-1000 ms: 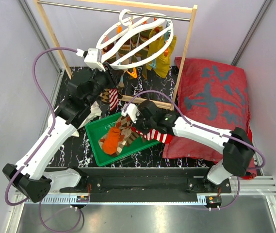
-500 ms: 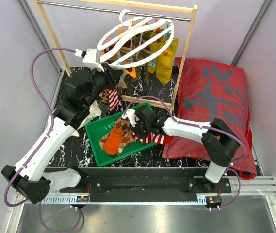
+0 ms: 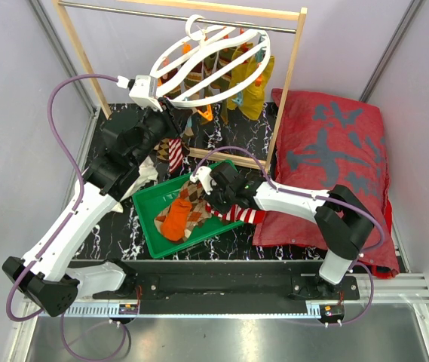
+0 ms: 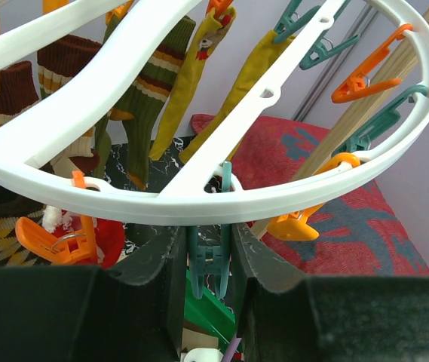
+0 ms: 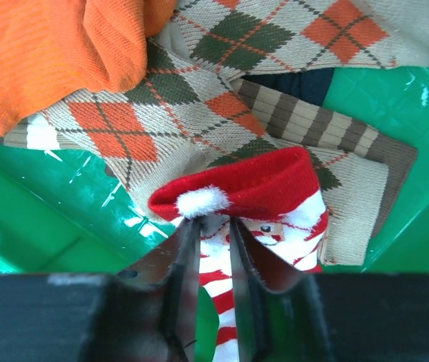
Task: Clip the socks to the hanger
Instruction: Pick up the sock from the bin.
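So the red-and-white striped sock [image 5: 274, 188] lies in the green tray [image 5: 48, 226], running lengthwise between the right gripper's [image 5: 212, 226] narrow jaws (can't tell if it's pinched), while the left gripper [image 4: 206, 237], up far-left, clamps a teal clip [image 4: 214, 260] on the hanger [image 4: 222, 204].

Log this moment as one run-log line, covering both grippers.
left gripper: shut on teal clip of hanger | right gripper: straddles striped sock at green tray, grip unclear
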Controlling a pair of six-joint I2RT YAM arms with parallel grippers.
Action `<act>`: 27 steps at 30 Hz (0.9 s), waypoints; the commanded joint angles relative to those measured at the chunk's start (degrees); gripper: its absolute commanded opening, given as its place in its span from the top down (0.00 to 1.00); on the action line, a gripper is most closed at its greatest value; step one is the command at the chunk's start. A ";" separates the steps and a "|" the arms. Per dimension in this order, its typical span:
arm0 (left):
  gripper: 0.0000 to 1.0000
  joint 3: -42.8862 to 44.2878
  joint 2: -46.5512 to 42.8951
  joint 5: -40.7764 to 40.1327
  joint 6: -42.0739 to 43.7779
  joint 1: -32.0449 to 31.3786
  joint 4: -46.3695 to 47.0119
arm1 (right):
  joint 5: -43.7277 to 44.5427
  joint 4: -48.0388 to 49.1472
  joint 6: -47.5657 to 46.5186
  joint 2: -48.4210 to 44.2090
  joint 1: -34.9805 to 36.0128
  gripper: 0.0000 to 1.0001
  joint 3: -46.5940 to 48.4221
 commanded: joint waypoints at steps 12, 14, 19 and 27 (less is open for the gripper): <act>1.00 0.97 -0.40 1.23 0.59 -0.20 -1.05 | 0.52 0.39 -0.33 -8.95 -1.28 0.91 0.18; 1.00 1.14 -0.49 1.23 0.76 -0.20 -1.14 | 0.53 0.48 -0.24 -9.39 -1.80 0.89 -0.44; 1.00 1.23 -0.49 1.40 0.68 -0.20 -1.31 | 0.53 0.39 0.46 -8.95 -2.25 1.00 -0.18; 1.00 0.97 -1.19 1.85 -0.03 -0.20 -0.53 | 1.23 5.04 1.34 -17.90 -2.24 1.00 0.18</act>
